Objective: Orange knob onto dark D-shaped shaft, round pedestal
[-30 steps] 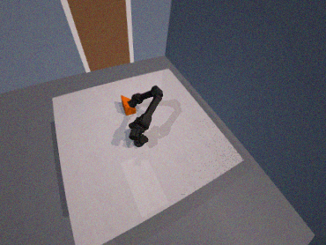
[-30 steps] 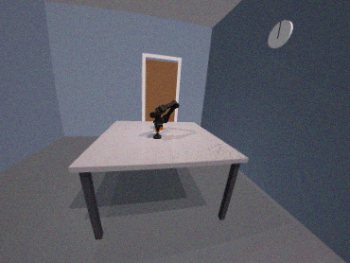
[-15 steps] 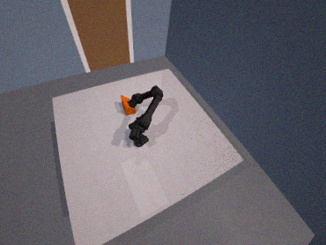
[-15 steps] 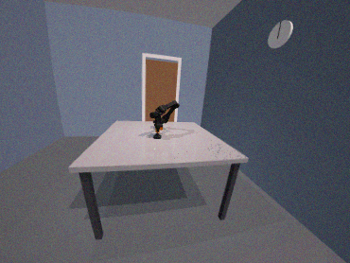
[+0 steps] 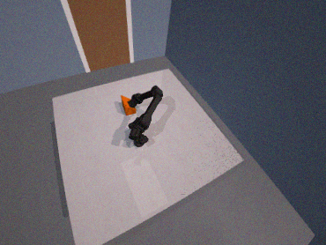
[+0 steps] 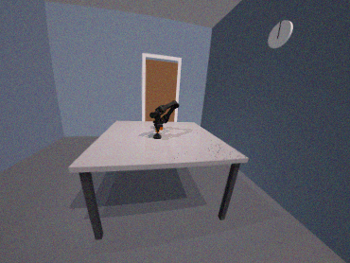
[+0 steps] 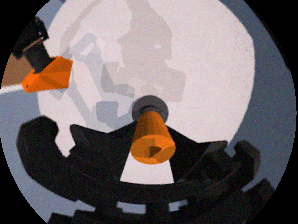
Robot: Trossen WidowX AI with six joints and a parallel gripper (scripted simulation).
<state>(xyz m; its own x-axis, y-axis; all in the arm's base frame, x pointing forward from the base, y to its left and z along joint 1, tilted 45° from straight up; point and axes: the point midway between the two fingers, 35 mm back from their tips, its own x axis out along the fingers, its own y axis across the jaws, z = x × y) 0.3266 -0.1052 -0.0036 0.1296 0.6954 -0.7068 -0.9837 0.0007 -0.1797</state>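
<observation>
The orange knob point(image 7: 152, 139) is clamped between the partly closed fingers of the gripper point(image 5: 132, 102), held above the white table point(image 5: 194, 145), its far end seen against the dark round pedestal point(image 7: 150, 104) toward twelve o'clock.

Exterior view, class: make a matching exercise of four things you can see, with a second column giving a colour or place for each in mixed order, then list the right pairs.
Things:
1. Clock
2. Door
3. Table
4. Knob

Colours and places:
A. Brown, in a white frame on the far wall
B. Orange, clamped in the pincer
C. Round and pale, high on the dark right wall
D. Pale top on dark legs, with the arm standing on it

Pairs: 1-C, 2-A, 3-D, 4-B
</observation>
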